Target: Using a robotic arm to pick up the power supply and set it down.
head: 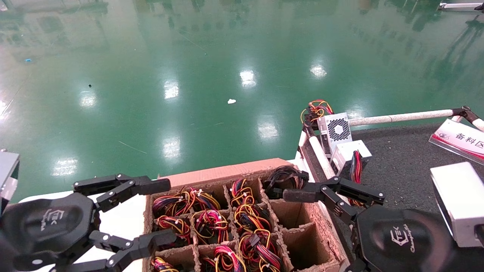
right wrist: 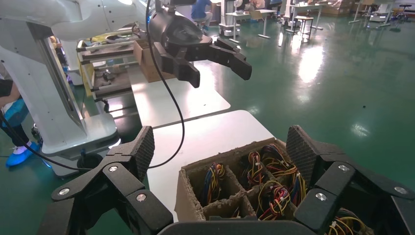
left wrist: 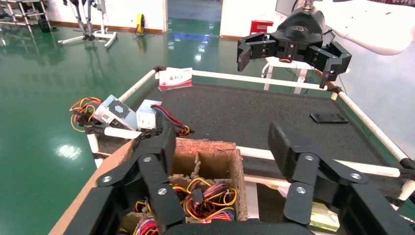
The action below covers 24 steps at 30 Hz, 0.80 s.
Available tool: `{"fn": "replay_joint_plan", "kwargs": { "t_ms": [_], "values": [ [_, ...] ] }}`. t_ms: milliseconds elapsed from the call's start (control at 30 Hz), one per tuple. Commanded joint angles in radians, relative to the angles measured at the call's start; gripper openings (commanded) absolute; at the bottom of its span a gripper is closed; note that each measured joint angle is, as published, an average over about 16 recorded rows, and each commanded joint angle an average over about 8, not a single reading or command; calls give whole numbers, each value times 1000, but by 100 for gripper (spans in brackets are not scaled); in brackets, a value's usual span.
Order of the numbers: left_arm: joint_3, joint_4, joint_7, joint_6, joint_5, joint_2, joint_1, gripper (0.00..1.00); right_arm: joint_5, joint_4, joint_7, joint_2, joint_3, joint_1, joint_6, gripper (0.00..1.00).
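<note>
Nearest you, both grippers hang with fingers spread and empty: the left gripper (head: 151, 211) at the near-left edge of the cardboard box (head: 211, 174), the right gripper (head: 302, 196) over its far-right corner. In the divided cells sit the power supplies (head: 210, 221) (only wire bundles show), none lifted yet. Farther off, two units (head: 342, 143) already rest on the dark mat (head: 408, 158), so your pick remains ahead.
</note>
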Motion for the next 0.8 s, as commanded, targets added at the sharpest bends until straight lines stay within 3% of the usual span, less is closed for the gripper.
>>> {"fn": "replay_joint_plan", "kwargs": {
  "t_ms": [33,800],
  "values": [
    [0,0,0,0,0,0,0,0,0,0,0,0,0,0,0,100],
    [0,0,0,0,0,0,0,0,0,0,0,0,0,0,0,100]
  ]
}}
